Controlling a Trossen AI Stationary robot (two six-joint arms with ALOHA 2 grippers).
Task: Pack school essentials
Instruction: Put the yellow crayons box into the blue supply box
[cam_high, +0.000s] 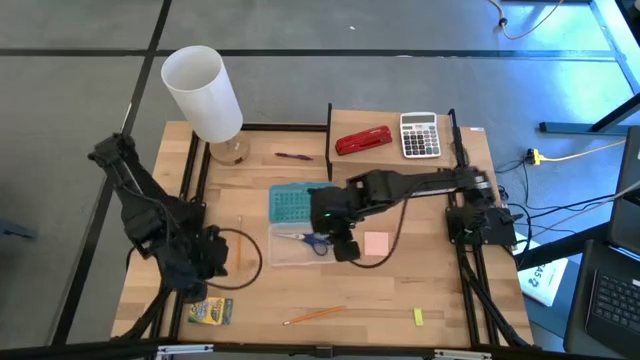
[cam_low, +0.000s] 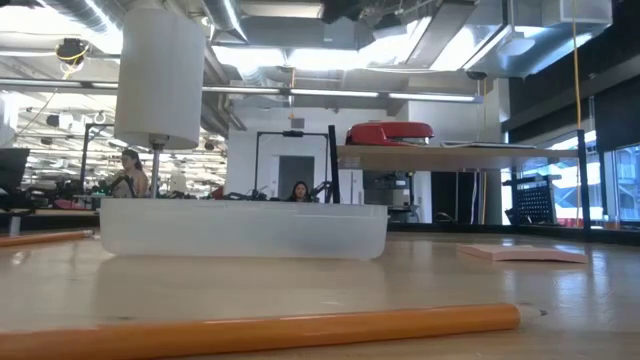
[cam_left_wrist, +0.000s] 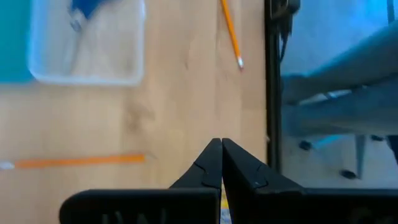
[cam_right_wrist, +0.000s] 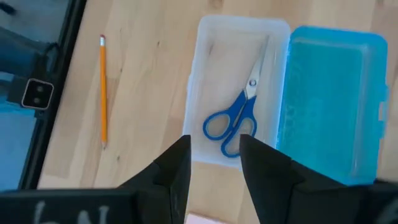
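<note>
R gripper (cam_right_wrist: 211, 163) is hanging w/ fingers partly apart and nothing btwn them, arm reaching in from the table's right edge, wrist pointing down over the near end of the clear case (cam_right_wrist: 208, 81); blue-handled scissors (cam_right_wrist: 235, 121) are lying in that case just ahead of its tips, teal lid (cam_right_wrist: 333, 99) beside, pink sticky-note pad (cam_high: 377, 244) just off to its side. L gripper (cam_left_wrist: 221, 163) is sitting pinched closed on nothing, arm folded low by the left edge, w/ an orange pencil (cam_left_wrist: 78, 161) just ahead of its tips and the green-yellow crayon box (cam_high: 211, 312) close by.
</note>
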